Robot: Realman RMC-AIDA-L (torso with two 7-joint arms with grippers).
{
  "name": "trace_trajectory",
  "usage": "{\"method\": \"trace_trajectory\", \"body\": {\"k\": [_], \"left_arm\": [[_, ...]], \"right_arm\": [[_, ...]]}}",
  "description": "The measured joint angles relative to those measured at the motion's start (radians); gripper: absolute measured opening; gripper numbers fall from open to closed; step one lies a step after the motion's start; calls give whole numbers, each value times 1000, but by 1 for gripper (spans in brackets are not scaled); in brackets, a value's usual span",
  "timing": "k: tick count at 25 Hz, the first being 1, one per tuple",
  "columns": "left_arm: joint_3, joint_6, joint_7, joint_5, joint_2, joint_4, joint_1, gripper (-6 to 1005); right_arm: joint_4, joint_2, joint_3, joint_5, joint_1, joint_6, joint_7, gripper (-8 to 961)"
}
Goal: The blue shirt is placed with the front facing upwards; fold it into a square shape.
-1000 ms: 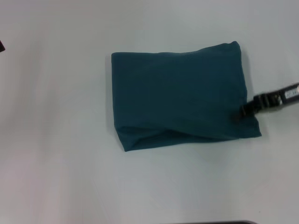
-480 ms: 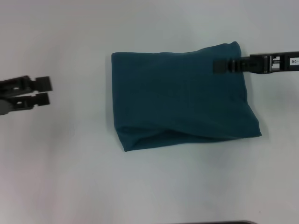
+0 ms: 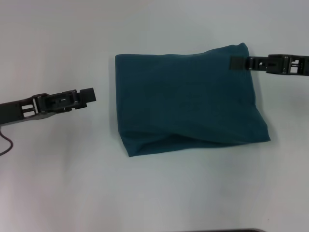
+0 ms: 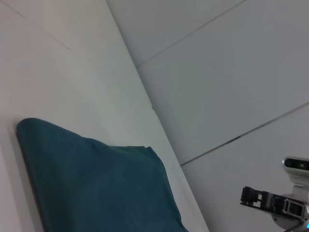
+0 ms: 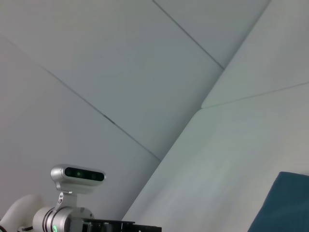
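The dark teal-blue cotton shirt (image 3: pixel 188 99) lies folded, roughly rectangular, mid-table between left gripper (image 3: pixel 88 95) and right gripper (image 3: pixel 235 63), finger spread unreadable, so squaring its slanted near edge likely remains.

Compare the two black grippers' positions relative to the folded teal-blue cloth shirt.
The left gripper sits apart from the folded teal-blue shirt, over bare white table, level with the shirt's middle. The right gripper overlaps the shirt's far right corner. Both point inward toward the shirt, holding nothing.
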Motion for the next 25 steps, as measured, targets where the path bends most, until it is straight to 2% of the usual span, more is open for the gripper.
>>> {"method": "trace_trajectory", "body": {"k": [3, 8, 12, 17, 25], "left_arm": [[-11, -21, 1, -1, -6, 18, 0, 962], [-78, -13, 90, -7, 5, 23, 10, 962], [-89, 30, 184, -5, 18, 22, 24, 962], [-79, 56, 217, -1, 13, 18, 25, 959], [-39, 46, 208, 0, 0, 23, -4, 958]], "right_arm": [[-3, -11, -7, -5, 3, 2, 0, 244], [-5, -14, -15, -65, 6, 39, -147, 243], [1, 27, -14, -67, -19, 66, -298, 242], [18, 67, -13, -69, -59, 122, -372, 241], [47, 62, 1, -49, -42, 136, -354, 234]]}}
